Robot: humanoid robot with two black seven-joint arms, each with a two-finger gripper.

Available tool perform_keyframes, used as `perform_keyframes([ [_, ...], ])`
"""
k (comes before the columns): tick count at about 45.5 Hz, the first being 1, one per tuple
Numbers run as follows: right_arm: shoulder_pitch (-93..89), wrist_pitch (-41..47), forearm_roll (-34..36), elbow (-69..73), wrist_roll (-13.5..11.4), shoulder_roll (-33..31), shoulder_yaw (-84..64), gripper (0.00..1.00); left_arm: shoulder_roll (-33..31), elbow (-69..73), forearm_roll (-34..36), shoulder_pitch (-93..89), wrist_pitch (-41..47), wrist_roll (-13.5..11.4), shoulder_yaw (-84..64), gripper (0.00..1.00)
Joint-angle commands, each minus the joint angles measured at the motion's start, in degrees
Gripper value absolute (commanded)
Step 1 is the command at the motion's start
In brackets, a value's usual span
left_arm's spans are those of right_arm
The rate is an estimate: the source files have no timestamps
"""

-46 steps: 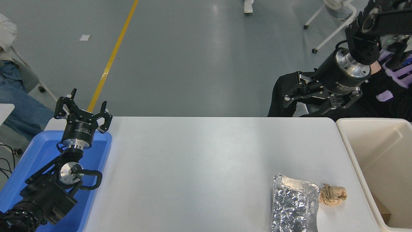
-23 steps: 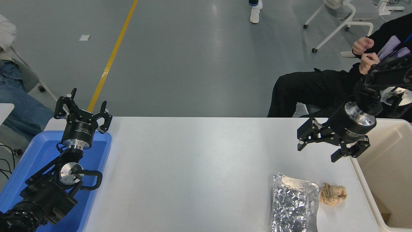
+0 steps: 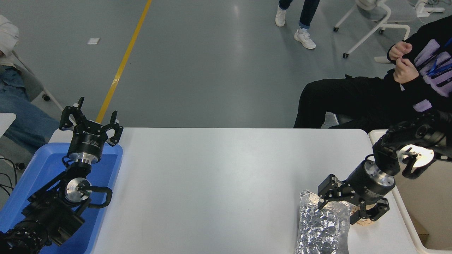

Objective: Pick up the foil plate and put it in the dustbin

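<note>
- Fingers (image 3: 324, 201) of the right gripper (image 3: 338, 210) are spread apart, straddling the far right corner of the foil plate (image 3: 320, 225); whether any fingertip touches the foil cannot be told.
- Foil plate lies on the white table (image 3: 219, 183) near its right front corner, its near end cut off by the picture's bottom edge.
- Just right of the foil plate, a crumpled tan paper ball (image 3: 365, 221) is almost wholly hidden under the gripper's right fingers.
- Right arm comes in from the right edge over the dustbin (image 3: 423, 211), bends at the wrist and slants down leftward to the foil plate.
- Dustbin stands right of the foil plate, beside the table's right edge; only part of its rim and inner wall shows past the arm.
- Left of the foil plate the tabletop lies bare across to the blue tray (image 3: 39, 176).
- Left gripper (image 3: 91, 123) is parked over the blue tray's far end, far left of the foil plate, fingers apart and pointing away.
- A seated person in black (image 3: 370, 95) is beyond the table's far right corner.
</note>
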Motion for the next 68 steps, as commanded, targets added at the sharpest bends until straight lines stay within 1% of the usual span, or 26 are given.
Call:
perform_keyframes([
  [1, -5.7, -10.6, -4.3, -0.4, -0.1, 0.1, 0.9, 0.91, 0.0, 0.0, 0.0, 0.0, 0.0, 0.0, 0.0, 0.99],
  [6, -7.2, -11.0, -10.8, -0.4, -0.1, 0.3, 1.3, 0.91, 0.0, 0.0, 0.0, 0.0, 0.0, 0.0, 0.0, 0.99],
  [10, -7.9, -11.7, -13.0, -0.4, -0.1, 0.1, 1.4, 0.91, 0.0, 0.0, 0.0, 0.0, 0.0, 0.1, 0.0, 0.99],
  [20, -11.0, -12.8, -13.0, -0.7, -0.1, 0.0, 2.5, 0.91, 0.0, 0.0, 0.0, 0.0, 0.0, 0.0, 0.0, 0.99],
  [23, -13.0, -15.3, -12.6, -0.9, -0.1, 0.0, 3.6, 0.91, 0.0, 0.0, 0.0, 0.0, 0.0, 0.0, 0.0, 0.99],
  [29, -16.3, -23.4, -12.4, -1.5, -0.1, 0.3, 4.0, 0.91, 0.0, 0.0, 0.0, 0.0, 0.0, 0.0, 0.0, 0.99],
  [35, -16.6, -25.8, -12.3, -1.5, -0.1, 0.3, 4.0, 0.91, 0.0, 0.0, 0.0, 0.0, 0.0, 0.0, 0.0, 0.99],
  [39, -16.4, -25.9, -12.1, -1.5, -0.1, -0.2, 4.0, 0.78, 0.0, 0.0, 0.0, 0.0, 0.0, 0.0, 0.0, 0.99],
  [41, -16.2, -25.6, -11.1, -1.5, -0.1, -0.4, 3.9, 0.67, 0.0, 0.0, 0.0, 0.0, 0.0, 0.0, 0.0, 0.99],
  [44, -16.2, -25.6, -8.9, -1.5, -0.1, -0.6, 3.7, 0.62, 0.0, 0.0, 0.0, 0.0, 0.0, 0.0, 0.0, 0.99],
  [48, -16.1, -25.0, -8.0, -1.2, -0.1, -0.8, 3.4, 0.44, 0.0, 0.0, 0.0, 0.0, 0.0, 0.0, 0.0, 0.99],
  [51, -16.0, -24.7, -7.7, -1.0, -0.1, -0.8, 3.1, 0.28, 0.0, 0.0, 0.0, 0.0, 0.0, 0.0, 0.0, 0.99],
  [52, -16.0, -24.7, -7.7, -0.9, -0.1, -0.9, 3.1, 0.25, 0.0, 0.0, 0.0, 0.0, 0.0, 0.0, 0.0, 0.99],
  [57, -16.0, -24.7, -7.6, -0.7, -0.1, -1.1, 3.0, 0.15, 0.0, 0.0, 0.0, 0.0, 0.0, 0.0, 0.0, 0.99],
  [59, -16.0, -24.7, -7.6, -0.5, -0.1, -1.1, 3.0, 0.09, 0.0, 0.0, 0.0, 0.0, 0.0, 0.0, 0.0, 0.99],
  [61, -16.0, -24.5, -7.6, -0.1, -0.1, -1.1, 3.0, 0.01, 0.0, 0.0, 0.0, 0.0, 0.0, 0.0, 0.0, 0.99],
  [68, -15.7, -22.7, -7.5, 0.7, -0.1, -1.3, 3.0, 0.0, 0.0, 0.0, 0.0, 0.0, 0.0, 0.0, 0.0, 0.99],
])
